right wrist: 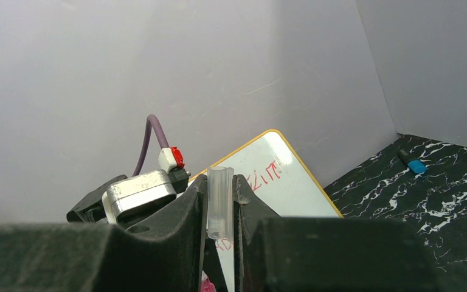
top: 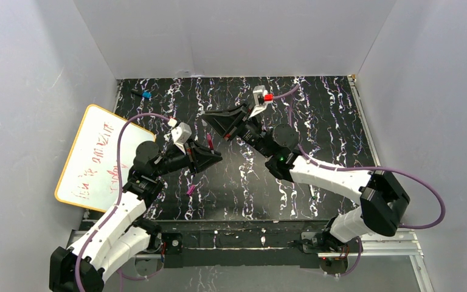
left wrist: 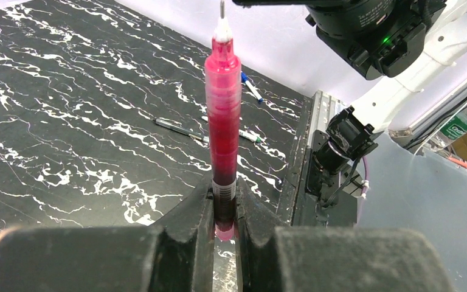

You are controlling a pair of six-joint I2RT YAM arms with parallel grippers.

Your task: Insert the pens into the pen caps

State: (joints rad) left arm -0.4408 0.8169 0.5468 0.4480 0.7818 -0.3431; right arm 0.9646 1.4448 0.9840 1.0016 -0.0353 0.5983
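My left gripper point(top: 211, 153) point(left wrist: 224, 204) is shut on the lower end of a magenta pen point(left wrist: 223, 121) point(top: 209, 142), which stands upright with its bare tip up. My right gripper point(top: 211, 120) point(right wrist: 220, 191) is shut on a clear greyish pen cap point(right wrist: 219, 204) and holds it just above and behind the pen tip, apart from it. A magenta pen cap point(top: 190, 190) lies on the mat below the left gripper. A dark pen with a greenish end point(left wrist: 207, 135) and a pale pen with a blue end point(left wrist: 250, 87) lie on the mat.
A yellow-framed whiteboard point(top: 100, 158) point(right wrist: 267, 176) with red writing lies at the left. A blue-tipped short black object point(top: 143, 94) point(right wrist: 412, 162) sits at the far left of the black marbled mat point(top: 316, 121). Grey walls enclose the table.
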